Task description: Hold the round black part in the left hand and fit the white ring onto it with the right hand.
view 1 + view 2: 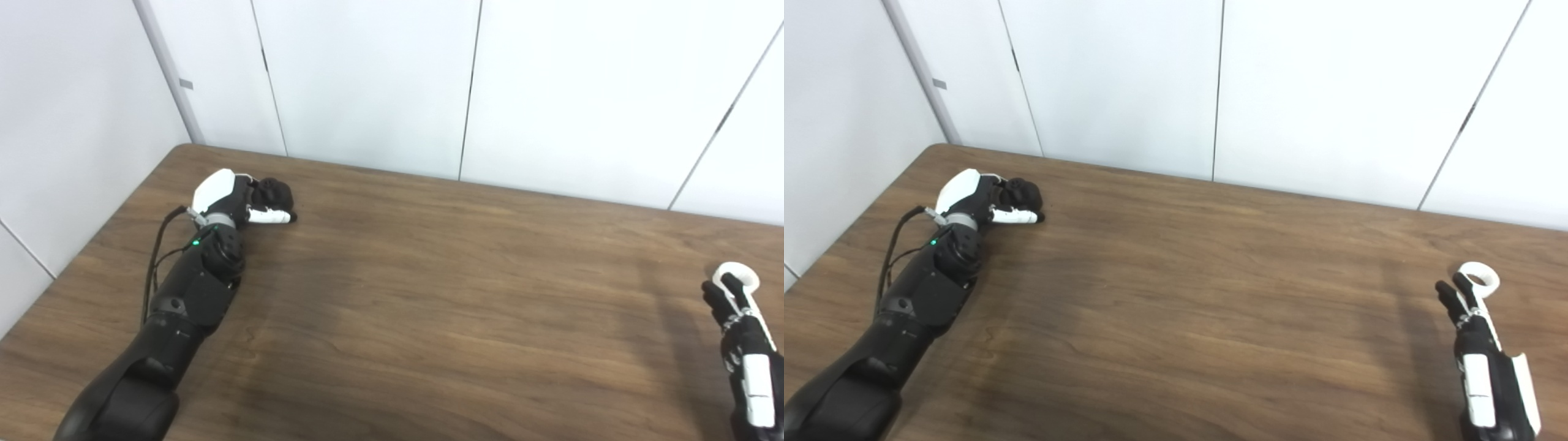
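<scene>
the left hand lies on the wooden tabletop at about 10 o'clock, its fingers curled around the round black part. well apart, at 4 o'clock, the right hand reaches up from the bottom edge, fingertips touching the white ring, which lies flat on the tabletop. whether those fingers actually grip the ring cannot be told.

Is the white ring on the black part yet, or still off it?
Off. The white ring is at the right hand's fingertips; the black part is far across the table in the left hand.
</scene>
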